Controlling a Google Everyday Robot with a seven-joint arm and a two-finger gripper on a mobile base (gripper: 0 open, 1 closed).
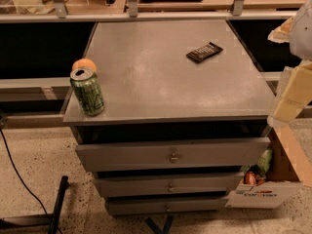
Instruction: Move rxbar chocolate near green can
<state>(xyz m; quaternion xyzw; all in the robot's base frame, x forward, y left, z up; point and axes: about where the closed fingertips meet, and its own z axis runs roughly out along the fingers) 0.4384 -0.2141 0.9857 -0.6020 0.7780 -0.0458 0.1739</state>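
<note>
The rxbar chocolate [204,52] is a flat black bar with white lettering. It lies on the grey cabinet top [161,87], at the far right. The green can [87,91] stands upright at the near left corner of the same top, well apart from the bar. My gripper [292,94] shows as pale cream parts at the right edge of the view. It is beside the cabinet's right side, right of and nearer than the bar, and touches nothing on the top.
A round orange fruit [84,64] sits just behind the can. The cabinet has three drawers [170,155], slightly pulled out. An open cardboard box [273,184] with snacks stands on the floor at the right. A black cable [14,174] runs over the floor at the left. A metal rail [146,16] crosses behind.
</note>
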